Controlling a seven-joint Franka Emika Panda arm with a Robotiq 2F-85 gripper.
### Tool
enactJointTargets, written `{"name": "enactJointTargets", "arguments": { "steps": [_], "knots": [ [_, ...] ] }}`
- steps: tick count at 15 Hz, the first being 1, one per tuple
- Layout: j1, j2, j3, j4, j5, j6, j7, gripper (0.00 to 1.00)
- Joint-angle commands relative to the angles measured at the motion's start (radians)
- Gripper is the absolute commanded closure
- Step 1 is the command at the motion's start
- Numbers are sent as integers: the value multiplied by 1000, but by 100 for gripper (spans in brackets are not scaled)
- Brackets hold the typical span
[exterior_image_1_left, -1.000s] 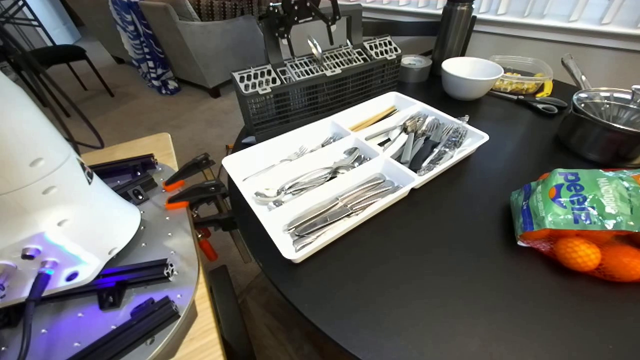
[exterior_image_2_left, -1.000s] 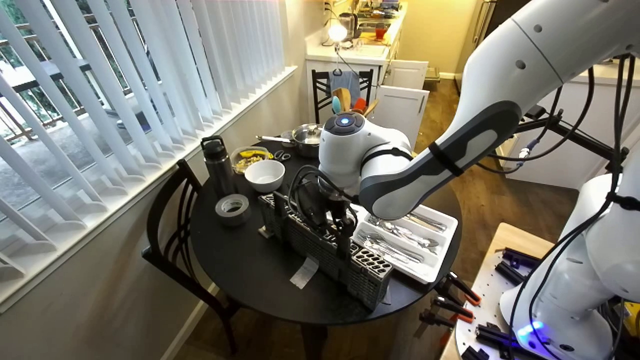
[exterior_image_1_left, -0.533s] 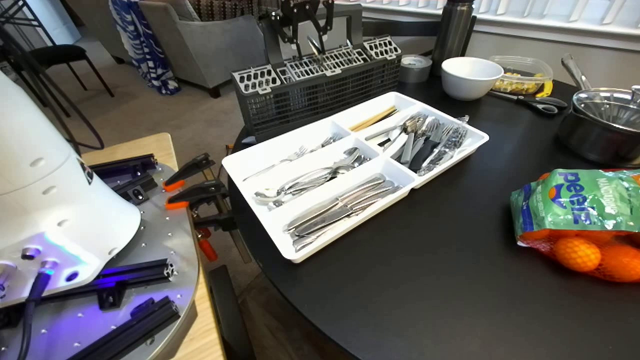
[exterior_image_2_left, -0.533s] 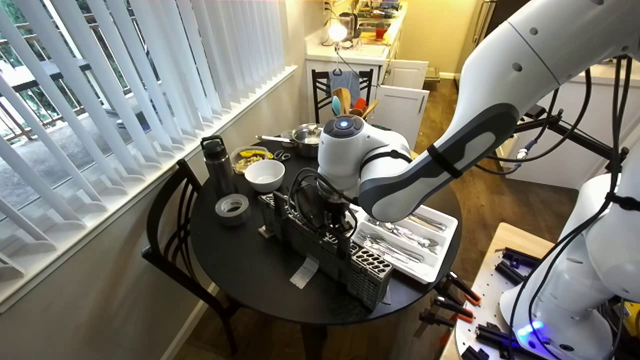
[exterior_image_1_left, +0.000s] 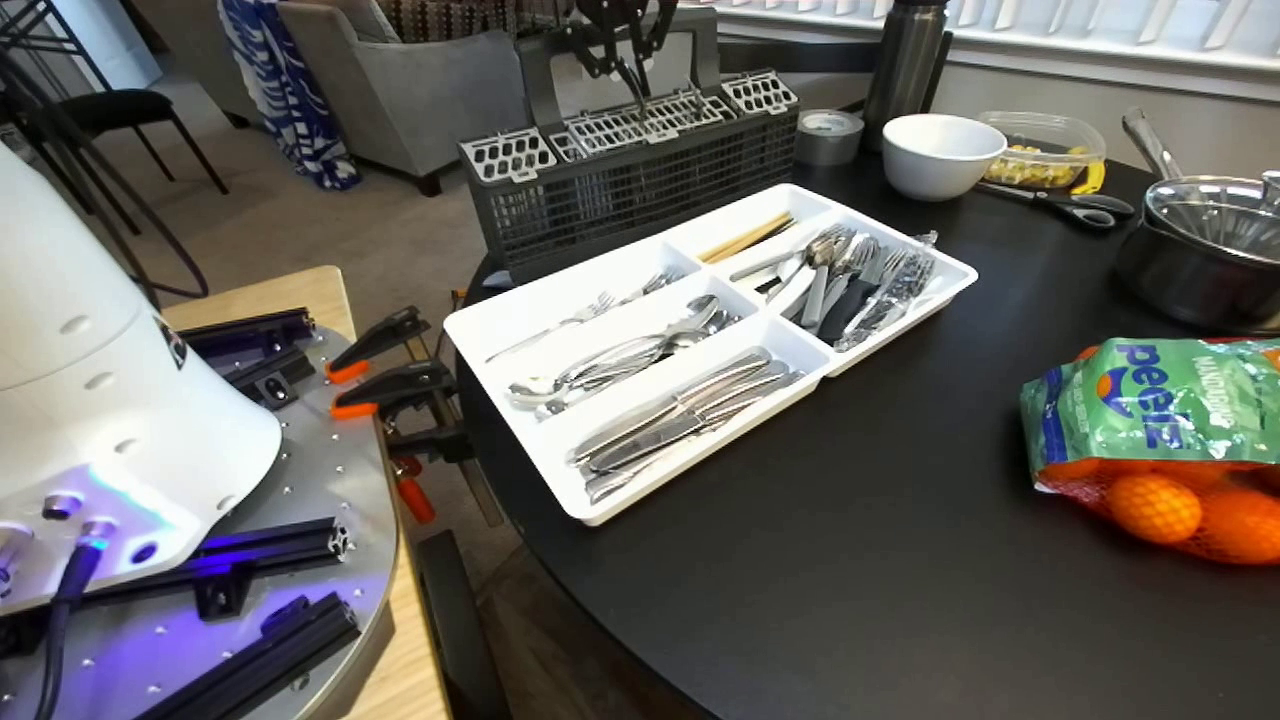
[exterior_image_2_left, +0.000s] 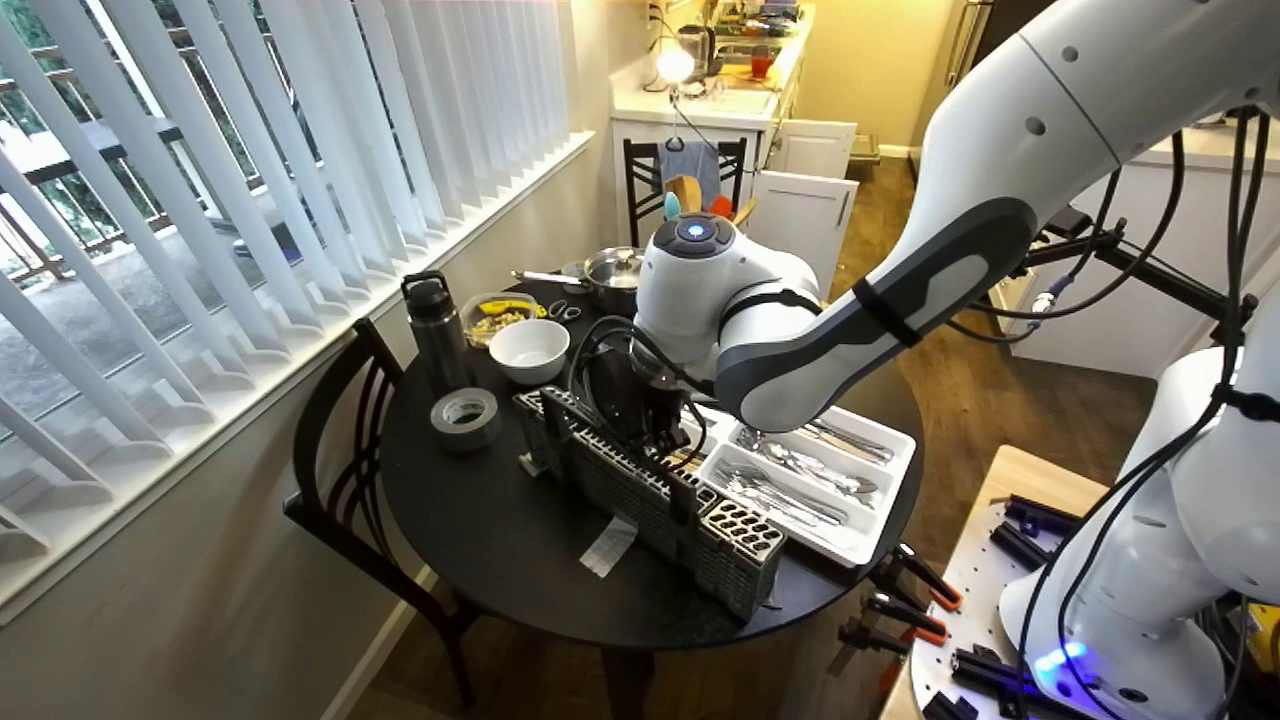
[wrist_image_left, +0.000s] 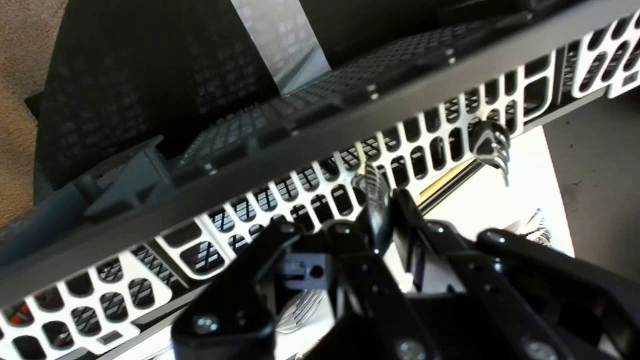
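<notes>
Black gripper (exterior_image_1_left: 640, 86) pinches a metal spoon (wrist_image_left: 378, 200) at the slotted basket (exterior_image_1_left: 640, 175), little room beside its raised handle (wrist_image_left: 320, 142).

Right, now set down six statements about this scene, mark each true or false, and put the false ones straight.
1. The gripper is at the perforated top of the dark basket. True.
2. Its jaws stand wide open. False: they are closed on a metal utensil.
3. The white tray sits inside the basket. False: it lies on the black table, beside the basket.
4. The knives and the wooden sticks lie in separate compartments of the tray. True.
5. The white bowl is upside down. False: it stands upright, opening upward.
6. A glass lid is on the pot. True.
</notes>
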Motion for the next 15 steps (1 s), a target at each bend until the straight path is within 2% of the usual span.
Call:
{"name": "enactJointTargets", "arguments": {
  "steps": [1, 8, 15],
  "knots": [
    [8, -45, -8, -35, -16, 42, -3, 97],
    [-3, -143, 2, -59, -88, 43, 33, 97],
    [-33, -283, 25, -91, -5, -7, 9, 97]
  ]
}}
